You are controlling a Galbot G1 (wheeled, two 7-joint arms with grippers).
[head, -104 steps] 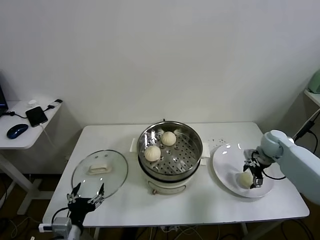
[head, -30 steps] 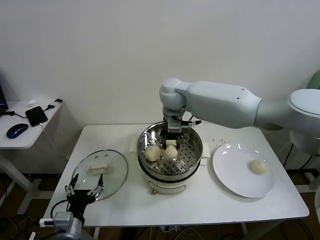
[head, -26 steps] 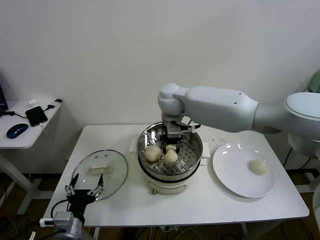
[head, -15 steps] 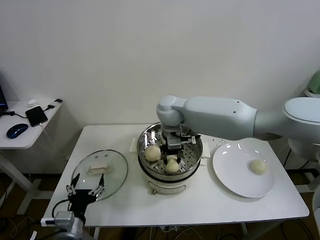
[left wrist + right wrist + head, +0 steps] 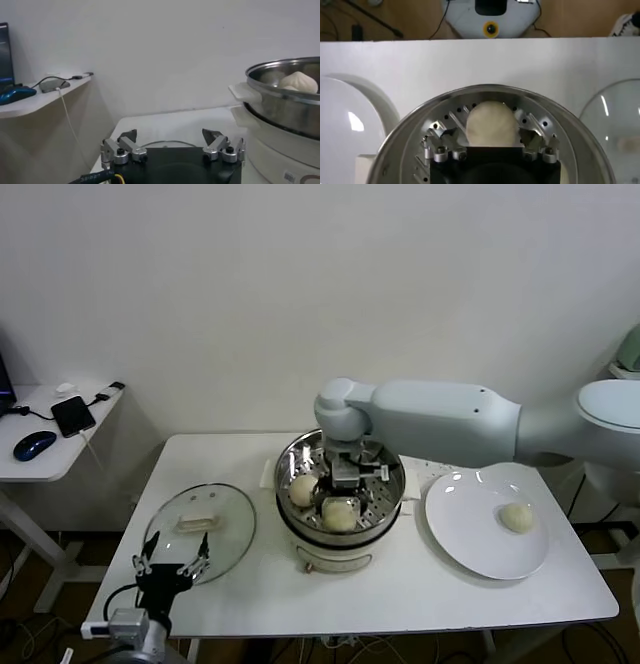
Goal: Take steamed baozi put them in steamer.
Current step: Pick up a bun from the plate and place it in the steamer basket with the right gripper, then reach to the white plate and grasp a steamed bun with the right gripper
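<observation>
Over the steamer, a bun just let go
Right hand has sprung wide inside the steamer, fingers either side of the bun but apart from it; a moment ago it was clamped on it. That bun sits on the tray by another bun; one bun remains on the plate. Left hand idles wide by the bench edge

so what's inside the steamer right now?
Steamer: two baozi visible on the perforated tray, one left, one between the open right gripper's fingers. The arm covers the back of the tray.
</observation>
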